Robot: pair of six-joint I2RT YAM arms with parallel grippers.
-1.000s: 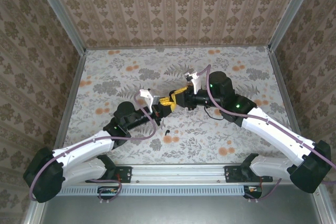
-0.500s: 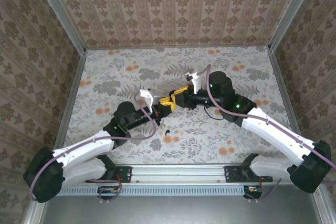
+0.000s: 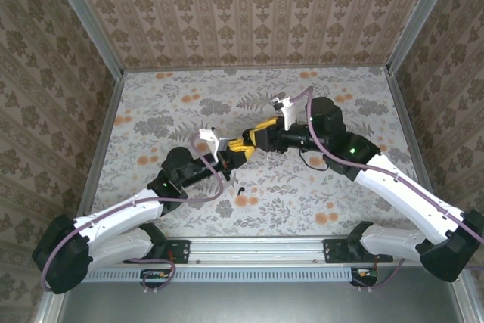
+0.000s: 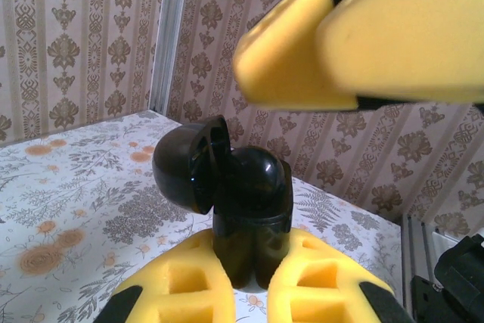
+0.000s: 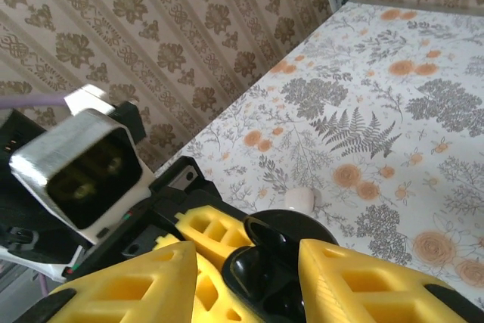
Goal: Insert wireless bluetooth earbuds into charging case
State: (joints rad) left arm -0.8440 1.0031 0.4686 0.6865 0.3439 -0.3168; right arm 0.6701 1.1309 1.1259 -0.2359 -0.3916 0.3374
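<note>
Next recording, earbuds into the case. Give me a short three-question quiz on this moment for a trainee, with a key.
1. True or false: the lid of the charging case is shut.
2. What is clamped in the left gripper? A) the charging case B) a cable C) nothing
3. Fill in: one tiny black earbud lies loose on the ____, beside the left arm.

Key: 1 false, the lid stands flipped open; 2 A; 3 table.
</note>
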